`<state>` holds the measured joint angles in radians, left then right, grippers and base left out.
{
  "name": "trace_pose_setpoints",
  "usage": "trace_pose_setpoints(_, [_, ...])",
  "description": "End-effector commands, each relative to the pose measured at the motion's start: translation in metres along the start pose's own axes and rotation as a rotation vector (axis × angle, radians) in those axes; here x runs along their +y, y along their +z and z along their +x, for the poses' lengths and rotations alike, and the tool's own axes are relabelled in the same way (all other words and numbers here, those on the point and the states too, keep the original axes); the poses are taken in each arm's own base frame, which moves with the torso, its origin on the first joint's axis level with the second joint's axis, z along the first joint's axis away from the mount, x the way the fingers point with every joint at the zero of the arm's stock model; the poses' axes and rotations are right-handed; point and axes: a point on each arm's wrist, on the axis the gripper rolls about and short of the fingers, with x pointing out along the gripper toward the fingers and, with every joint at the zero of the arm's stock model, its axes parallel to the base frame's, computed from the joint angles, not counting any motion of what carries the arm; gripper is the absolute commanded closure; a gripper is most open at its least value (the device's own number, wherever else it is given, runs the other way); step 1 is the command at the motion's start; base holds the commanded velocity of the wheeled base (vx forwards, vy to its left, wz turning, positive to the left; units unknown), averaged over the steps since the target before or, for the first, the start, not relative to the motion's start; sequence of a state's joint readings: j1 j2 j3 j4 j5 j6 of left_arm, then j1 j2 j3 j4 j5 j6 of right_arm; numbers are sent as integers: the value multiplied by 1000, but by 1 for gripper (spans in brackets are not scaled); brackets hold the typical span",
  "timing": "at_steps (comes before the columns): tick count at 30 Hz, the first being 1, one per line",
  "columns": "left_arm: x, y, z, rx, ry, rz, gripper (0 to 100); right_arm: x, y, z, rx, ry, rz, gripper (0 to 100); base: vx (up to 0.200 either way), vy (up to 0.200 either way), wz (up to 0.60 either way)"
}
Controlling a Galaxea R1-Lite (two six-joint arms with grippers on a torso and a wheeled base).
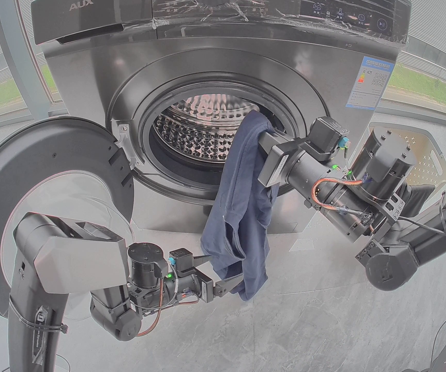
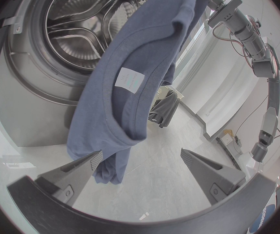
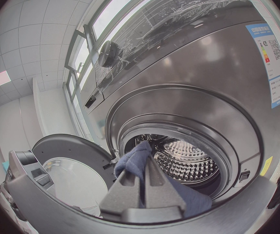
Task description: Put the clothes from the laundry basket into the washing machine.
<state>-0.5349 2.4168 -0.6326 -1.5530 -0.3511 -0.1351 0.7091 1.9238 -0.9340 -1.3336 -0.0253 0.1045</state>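
Navy shirt hangs from right pincer, clamped shut on its top fold at the drum mouth; neckline trails below, by wide-open, empty left pincer. Best: left gathers neckline, right pushes deeper before release

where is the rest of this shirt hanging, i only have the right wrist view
Observer: Most of the navy t-shirt hangs outside, down the front of the washing machine. Only the top, clamped in the right pincer, is at the mouth of the drum.
Operator: what is the left arm doing
Observer: The left pincer is open, low beside the shirt's neckline. I cannot tell whether it touches the cloth.
Operator: anything left in the basket
Observer: A dark garment drapes over the laundry basket, which stands to the right of the machine.
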Motion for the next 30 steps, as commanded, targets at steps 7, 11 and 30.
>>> trace_pose_setpoints(7, [2, -14, 32, -26, 5, -17, 0, 2, -1, -1, 2, 3, 2, 100, 0, 0, 0])
trace_pose_setpoints(11, [13, -19, 48, -67, 73, -10, 0, 2, -1, -1, 1, 3, 2, 100, 0, 0, 0])
trace_pose_setpoints(30, [33, -11, 63, -165, 181, -30, 100, 3, -1, -4, 4, 5, 3, 100, 0, 0, 0])
